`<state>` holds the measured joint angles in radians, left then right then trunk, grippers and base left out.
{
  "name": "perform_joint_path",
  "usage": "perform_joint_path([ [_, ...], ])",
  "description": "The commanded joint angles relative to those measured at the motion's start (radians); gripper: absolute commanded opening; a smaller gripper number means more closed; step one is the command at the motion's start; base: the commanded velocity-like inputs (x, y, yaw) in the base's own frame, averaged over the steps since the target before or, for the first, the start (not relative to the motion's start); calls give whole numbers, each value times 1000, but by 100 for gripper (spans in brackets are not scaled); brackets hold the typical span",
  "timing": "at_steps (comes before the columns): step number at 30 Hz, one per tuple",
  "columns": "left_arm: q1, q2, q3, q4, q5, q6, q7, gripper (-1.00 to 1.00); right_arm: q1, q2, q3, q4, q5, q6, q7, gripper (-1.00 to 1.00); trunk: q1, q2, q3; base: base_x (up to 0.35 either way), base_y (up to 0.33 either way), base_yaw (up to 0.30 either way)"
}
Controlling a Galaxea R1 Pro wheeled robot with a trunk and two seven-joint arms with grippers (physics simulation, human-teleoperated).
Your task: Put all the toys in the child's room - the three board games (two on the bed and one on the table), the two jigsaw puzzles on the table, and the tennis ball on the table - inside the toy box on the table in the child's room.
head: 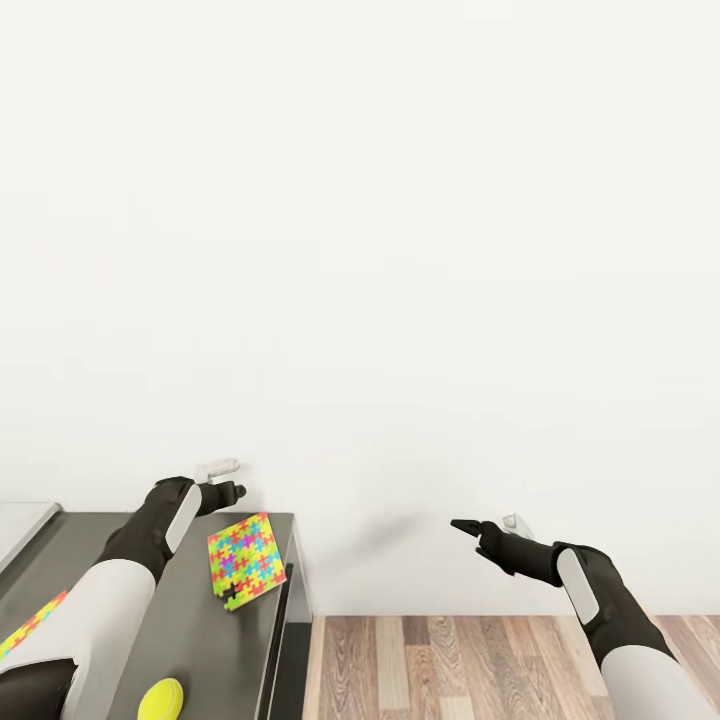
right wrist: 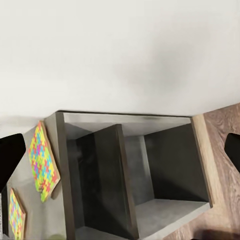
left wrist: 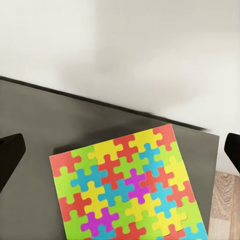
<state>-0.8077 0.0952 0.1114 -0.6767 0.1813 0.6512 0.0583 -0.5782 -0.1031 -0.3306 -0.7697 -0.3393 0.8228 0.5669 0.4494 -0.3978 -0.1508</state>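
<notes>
Left gripper [head: 228, 480] hanging wide open and empty right over a jigsaw puzzle [head: 246, 559], nothing grabbed yet.

Right gripper [head: 490, 527] is off past the table [head: 80, 545] end, looks open, empty too. On the table I count two puzzles, second one [head: 32, 624] nearer the robot, plus one tennis ball [head: 160, 699]. Looks like all three still need binning.
</notes>
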Motion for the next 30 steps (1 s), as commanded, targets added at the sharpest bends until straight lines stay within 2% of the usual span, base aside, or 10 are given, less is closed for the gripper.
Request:
perform_joint_path([
  [1, -1, 0, 1, -1, 10, 5, 6, 100, -1, 0, -3, 0, 0, 6, 5, 100, 1, -2, -2, 4, 3, 0],
  [11, -1, 0, 1, -1, 10, 4, 6, 100, 0, 0, -2, 0, 1, 4, 62, 100, 1, -2, -2, 1, 0, 0],
  [23, -1, 0, 1, 4, 9, 3, 12, 100, 0, 0, -2, 0, 2, 2, 75, 100, 1, -2, -2, 0, 0, 0],
  [30, -21, 5, 4, 75, 10, -15, 14, 100, 4, 0, -2, 0, 2, 1, 76, 100, 1, -2, -2, 0, 0, 0],
])
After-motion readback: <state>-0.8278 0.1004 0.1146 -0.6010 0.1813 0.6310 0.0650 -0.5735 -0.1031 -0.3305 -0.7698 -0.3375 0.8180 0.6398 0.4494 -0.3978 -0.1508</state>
